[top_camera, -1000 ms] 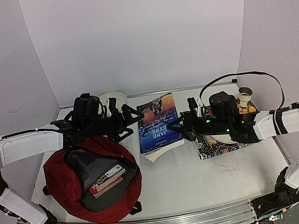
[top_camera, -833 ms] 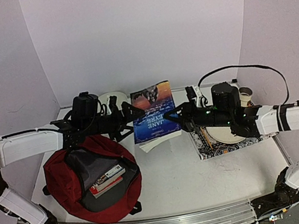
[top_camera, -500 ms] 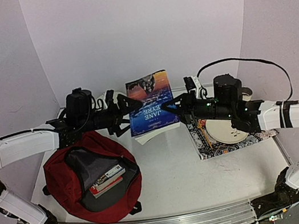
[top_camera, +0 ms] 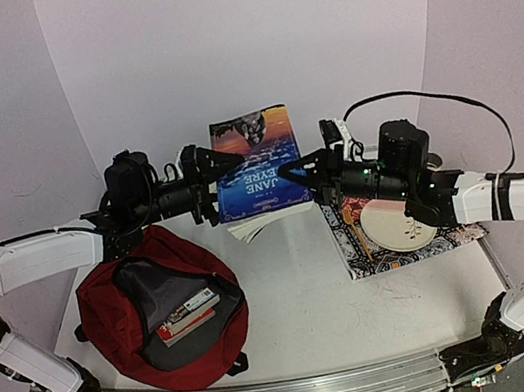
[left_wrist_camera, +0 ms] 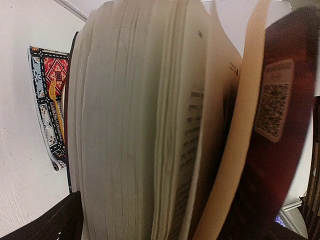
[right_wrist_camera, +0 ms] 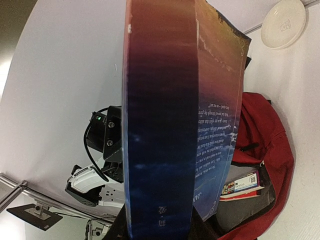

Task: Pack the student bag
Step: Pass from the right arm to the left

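The blue and orange "Jane Eyre" book (top_camera: 255, 169) hangs in the air above the table's back middle, tilted nearly upright. My left gripper (top_camera: 224, 165) is open around its left, page-edge side. My right gripper (top_camera: 295, 172) is shut on its spine side. The dark red student bag (top_camera: 110, 314) lies open at the front left with a red book (top_camera: 188, 317) on its grey lining. The left wrist view is filled with the held book's pages (left_wrist_camera: 130, 125). The right wrist view shows its spine (right_wrist_camera: 160, 125) and, beyond it, the bag (right_wrist_camera: 267, 145).
A patterned placemat (top_camera: 385, 258) with a white plate (top_camera: 395, 223) and a yellow fork (left_wrist_camera: 56, 107) lies at the right. Another white plate (right_wrist_camera: 284, 22) sits at the back of the table. Walls close in the back and both sides.
My right gripper has lifted the book off the table, tipped it upright and carried it a little leftward. The bag and placemat have not moved.
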`<state>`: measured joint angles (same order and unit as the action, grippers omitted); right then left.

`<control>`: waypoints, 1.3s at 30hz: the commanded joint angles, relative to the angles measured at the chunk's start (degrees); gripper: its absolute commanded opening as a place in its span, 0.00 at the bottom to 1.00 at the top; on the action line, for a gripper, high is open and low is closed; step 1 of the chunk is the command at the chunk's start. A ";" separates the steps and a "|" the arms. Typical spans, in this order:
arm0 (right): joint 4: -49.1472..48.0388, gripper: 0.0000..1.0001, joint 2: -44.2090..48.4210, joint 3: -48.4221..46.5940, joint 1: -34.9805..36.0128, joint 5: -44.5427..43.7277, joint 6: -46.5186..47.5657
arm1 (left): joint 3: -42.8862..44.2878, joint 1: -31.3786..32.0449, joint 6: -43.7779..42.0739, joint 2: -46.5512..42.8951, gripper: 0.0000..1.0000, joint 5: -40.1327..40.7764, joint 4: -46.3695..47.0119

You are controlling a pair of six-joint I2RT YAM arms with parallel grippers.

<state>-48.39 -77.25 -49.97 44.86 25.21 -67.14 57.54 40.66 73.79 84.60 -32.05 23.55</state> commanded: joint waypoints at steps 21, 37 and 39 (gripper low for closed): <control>-16.43 0.00 3.68 -7.29 -0.65 2.70 -0.16 | -2.79 -1.20 0.65 0.37 0.99 -3.86 5.89; -22.45 0.00 -0.87 -9.25 -0.65 4.36 -3.69 | 1.90 -0.11 1.88 1.48 0.99 -6.11 6.23; -22.44 0.00 -0.74 -8.76 -0.65 4.06 -3.49 | 1.73 -0.22 1.79 0.85 0.96 -5.15 6.21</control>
<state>-52.71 -80.30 -53.15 44.16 27.74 -71.13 56.97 40.23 75.23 85.66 -36.84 27.77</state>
